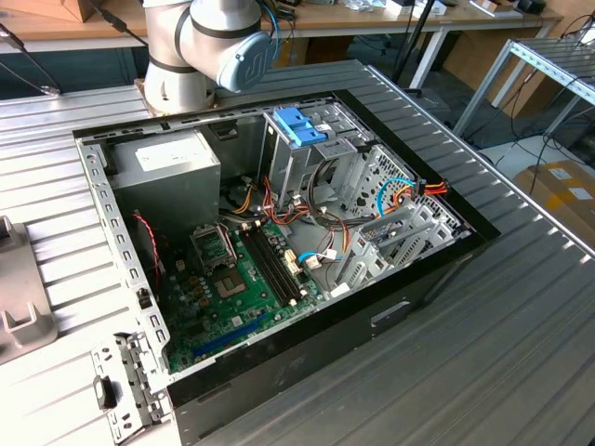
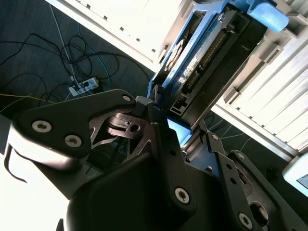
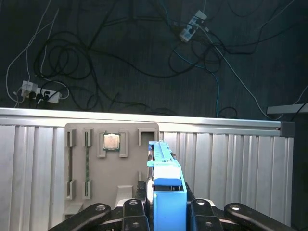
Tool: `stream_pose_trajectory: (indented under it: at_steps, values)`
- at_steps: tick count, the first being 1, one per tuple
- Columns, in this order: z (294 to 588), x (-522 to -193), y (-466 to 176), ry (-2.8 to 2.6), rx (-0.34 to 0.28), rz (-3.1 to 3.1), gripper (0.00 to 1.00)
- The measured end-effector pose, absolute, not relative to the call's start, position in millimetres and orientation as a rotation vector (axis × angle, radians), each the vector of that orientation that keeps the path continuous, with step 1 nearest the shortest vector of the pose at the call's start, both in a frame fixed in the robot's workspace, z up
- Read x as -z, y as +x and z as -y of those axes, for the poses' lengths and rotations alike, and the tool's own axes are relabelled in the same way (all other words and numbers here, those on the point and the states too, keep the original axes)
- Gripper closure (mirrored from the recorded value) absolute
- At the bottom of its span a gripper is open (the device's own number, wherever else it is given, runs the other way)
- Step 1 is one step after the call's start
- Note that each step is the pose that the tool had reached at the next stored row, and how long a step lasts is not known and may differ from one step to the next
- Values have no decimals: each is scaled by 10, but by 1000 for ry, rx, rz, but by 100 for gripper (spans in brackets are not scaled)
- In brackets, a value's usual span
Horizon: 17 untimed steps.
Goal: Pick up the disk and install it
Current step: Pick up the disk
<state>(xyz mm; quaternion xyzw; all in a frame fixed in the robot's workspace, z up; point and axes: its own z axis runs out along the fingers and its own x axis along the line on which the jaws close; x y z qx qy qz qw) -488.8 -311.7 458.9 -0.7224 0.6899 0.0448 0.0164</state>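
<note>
End effector [image 3: 167, 208] pinching the blue-railed disk [image 3: 162, 156] edge-on, above the ribbed metal table [image 3: 231, 159] by a grey parts tray [image 3: 77, 144], dark floor [image 3: 120, 29] strewn with cables [image 3: 72, 57], in the exterior view open computer case [image 1: 279, 232] on the table, arm base [image 1: 200, 46] at its eleven o'clock

surface: ribbed metal table [image 1: 521, 307] | on it: open computer case [image 1: 279, 372], grey fixture [image 1: 19, 307], perforated bracket [image 1: 125, 386]

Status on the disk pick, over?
Gripper shut on the disk. Disk edge-on, in front of grey parts tray holding a processor chip. Case open, disk not yet installed.
</note>
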Motion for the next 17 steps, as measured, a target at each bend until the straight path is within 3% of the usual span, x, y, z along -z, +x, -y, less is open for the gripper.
stream_pose_trajectory:
  at_steps: [17]
  values:
    - [3117,-4643,-4888,-2246,-139,-2145,63]
